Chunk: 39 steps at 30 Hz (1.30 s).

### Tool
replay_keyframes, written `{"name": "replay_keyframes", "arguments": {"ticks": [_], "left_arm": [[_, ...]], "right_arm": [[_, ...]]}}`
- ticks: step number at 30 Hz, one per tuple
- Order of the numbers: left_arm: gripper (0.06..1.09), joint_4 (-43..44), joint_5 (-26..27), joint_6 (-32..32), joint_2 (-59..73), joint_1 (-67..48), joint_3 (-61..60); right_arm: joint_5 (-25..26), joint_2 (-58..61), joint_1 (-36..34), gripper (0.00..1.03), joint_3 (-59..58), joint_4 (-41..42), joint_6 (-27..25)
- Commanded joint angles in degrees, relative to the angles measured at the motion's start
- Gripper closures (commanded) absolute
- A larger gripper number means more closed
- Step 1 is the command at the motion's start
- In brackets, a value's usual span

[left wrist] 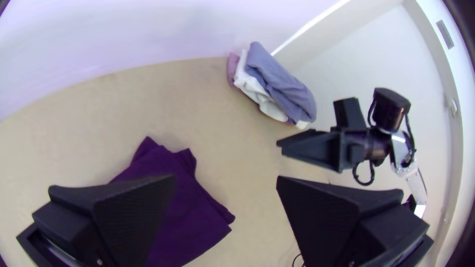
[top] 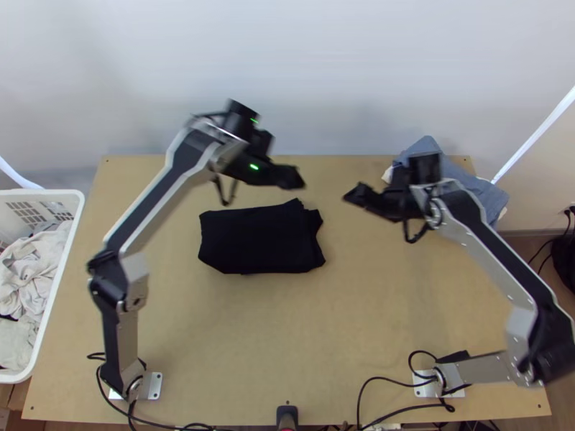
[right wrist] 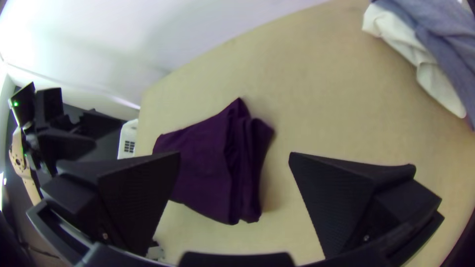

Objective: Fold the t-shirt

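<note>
My left gripper hangs above the back edge of the dark t-shirt, and my right gripper is held to the shirt's right. The t-shirt lies on the table as a compact folded bundle with layered, uneven edges at its right end. In the left wrist view the left gripper is open, with the shirt partly behind one finger. Open as well, the right gripper has nothing between its pads in the right wrist view, where the shirt lies beyond.
A stack of folded cloths, blue-grey on top, rests at the table's back right corner. To the left stands a white basket holding light cloths. Black cables run along the near edge of the wooden table.
</note>
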Motion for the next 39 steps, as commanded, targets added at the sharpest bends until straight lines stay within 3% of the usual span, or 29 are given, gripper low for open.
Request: {"name": "replay_keyframes", "arguments": {"ticks": [1,16,33,39], "left_arm": [[0.1,-2.7,-0.1,-0.3,-3.8,3.5,-0.9],[0.1,-5.7,-2.5,1.7,-11.1,12.3,-5.3],[0.1,-6.5,-4.8,2.2,-12.1,15.1,-5.4],[0.1,-7.3,-5.4,2.8,-12.4,15.7,-5.4]], "right_arm": [[-5.4,5.3,1.8,0.04,-0.2,1.0,3.0],[-7.7,20.7,9.4,0.04,6.4,2.3,4.0],[-8.0,28.6,8.3,0.04,5.2,5.4,0.7],[-8.7,32.5,11.3,0.04,7.3,7.5,1.6]]}}
